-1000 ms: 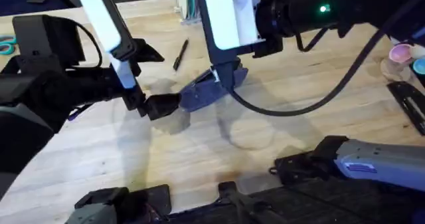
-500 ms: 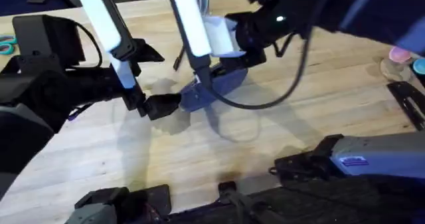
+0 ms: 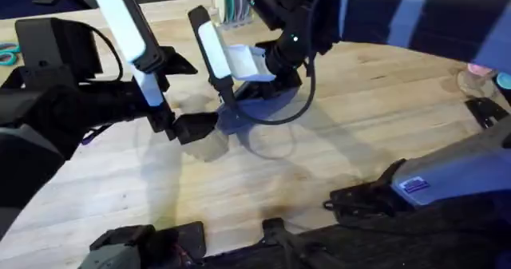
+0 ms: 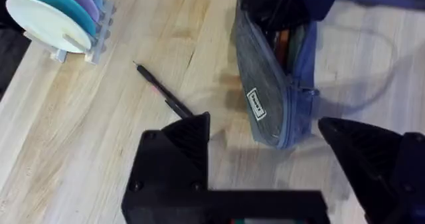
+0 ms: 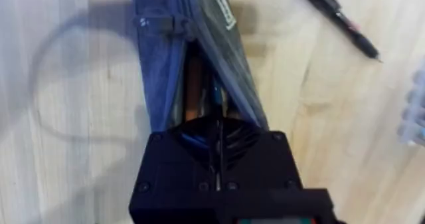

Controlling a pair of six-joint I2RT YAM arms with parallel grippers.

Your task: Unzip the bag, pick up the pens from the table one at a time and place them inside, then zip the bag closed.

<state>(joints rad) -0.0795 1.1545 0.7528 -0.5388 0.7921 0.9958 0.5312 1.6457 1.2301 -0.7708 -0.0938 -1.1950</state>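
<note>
Our left gripper stands wide open and empty above and short of the blue-grey denim pouch. Whether our right gripper holds anything, we cannot tell. The pouch is unzipped with pens inside; one slim black pen lies at its 9 o'clock on the light wooden table. Zipping remains.
</note>
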